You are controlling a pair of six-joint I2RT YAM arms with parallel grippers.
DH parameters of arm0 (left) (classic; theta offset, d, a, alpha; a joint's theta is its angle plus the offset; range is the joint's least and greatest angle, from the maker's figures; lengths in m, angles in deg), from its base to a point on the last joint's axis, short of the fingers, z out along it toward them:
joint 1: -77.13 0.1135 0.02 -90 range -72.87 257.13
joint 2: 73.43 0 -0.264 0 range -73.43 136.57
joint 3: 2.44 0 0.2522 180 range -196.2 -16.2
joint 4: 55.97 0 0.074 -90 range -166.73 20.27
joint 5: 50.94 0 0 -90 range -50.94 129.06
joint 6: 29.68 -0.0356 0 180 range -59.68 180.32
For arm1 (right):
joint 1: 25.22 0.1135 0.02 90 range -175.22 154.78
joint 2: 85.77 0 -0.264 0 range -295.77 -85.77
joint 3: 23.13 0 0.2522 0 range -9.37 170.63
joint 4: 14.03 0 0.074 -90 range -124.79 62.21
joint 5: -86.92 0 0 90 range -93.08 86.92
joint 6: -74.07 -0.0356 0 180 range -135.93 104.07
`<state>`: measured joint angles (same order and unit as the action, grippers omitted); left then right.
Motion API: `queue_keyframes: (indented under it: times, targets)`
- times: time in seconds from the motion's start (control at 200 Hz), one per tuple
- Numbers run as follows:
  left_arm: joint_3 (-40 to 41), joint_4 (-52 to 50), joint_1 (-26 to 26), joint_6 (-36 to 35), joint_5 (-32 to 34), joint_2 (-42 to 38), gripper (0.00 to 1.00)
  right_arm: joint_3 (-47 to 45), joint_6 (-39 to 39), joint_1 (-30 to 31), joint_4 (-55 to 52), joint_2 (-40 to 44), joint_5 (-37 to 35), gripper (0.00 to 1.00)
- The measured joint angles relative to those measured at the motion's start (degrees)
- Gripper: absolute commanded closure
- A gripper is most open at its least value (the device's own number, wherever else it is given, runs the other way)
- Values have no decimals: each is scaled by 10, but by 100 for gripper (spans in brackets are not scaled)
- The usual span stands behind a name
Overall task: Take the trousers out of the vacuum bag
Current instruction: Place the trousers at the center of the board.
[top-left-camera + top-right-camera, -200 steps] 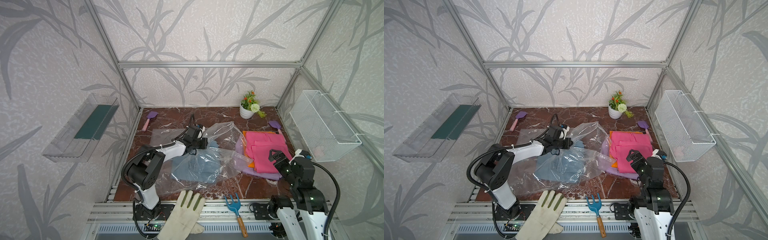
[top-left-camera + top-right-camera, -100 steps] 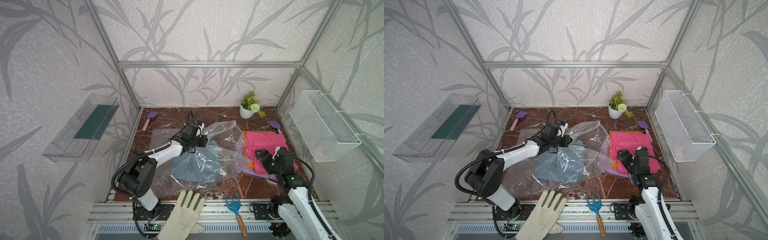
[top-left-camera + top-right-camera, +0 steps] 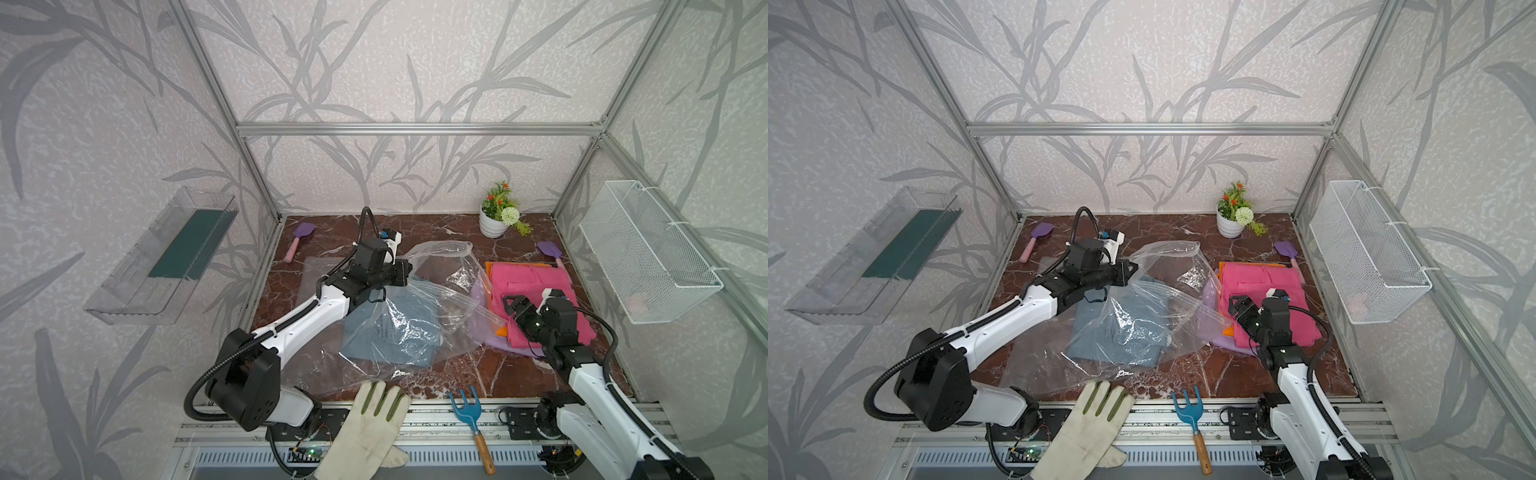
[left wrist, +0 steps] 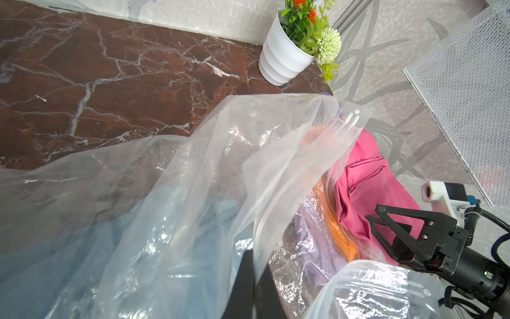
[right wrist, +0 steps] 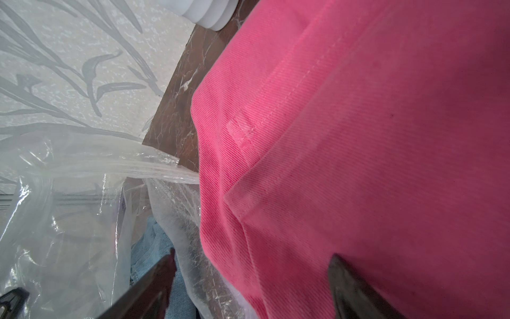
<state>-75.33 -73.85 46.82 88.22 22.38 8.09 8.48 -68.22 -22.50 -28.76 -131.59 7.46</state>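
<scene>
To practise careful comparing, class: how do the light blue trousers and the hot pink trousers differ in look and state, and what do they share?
Colour: the light blue trousers are denim-blue; the hot pink trousers are vivid pink.
Cover: the blue pair is covered by the vacuum bag; the pink pair lies bare.
Support: the pink pair tops the orange trousers and lilac trousers; the blue pair is not stacked.
Both are folded cloth.

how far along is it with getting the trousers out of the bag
Looks done: the pink trousers, orange trousers and lilac trousers lie stacked beside the vacuum bag. In hand: the left gripper is shut on the bag's upper film, holding its mouth up, and the right gripper is open above the pink pair. Left: the light blue denim trousers lie inside the bag.
</scene>
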Motion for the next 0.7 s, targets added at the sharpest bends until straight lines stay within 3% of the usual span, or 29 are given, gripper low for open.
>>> queue_keyframes:
  times: [0.28,0.535,0.705]
  targets:
    - [0,-14,0,7,7,-35,100,3,14,0,-8,3,39,31]
    - [0,-16,0,7,-5,-26,100,66,69,50,-111,53,81,30]
    - [-9,-15,0,6,-23,-2,100,76,115,60,-103,42,141,24]
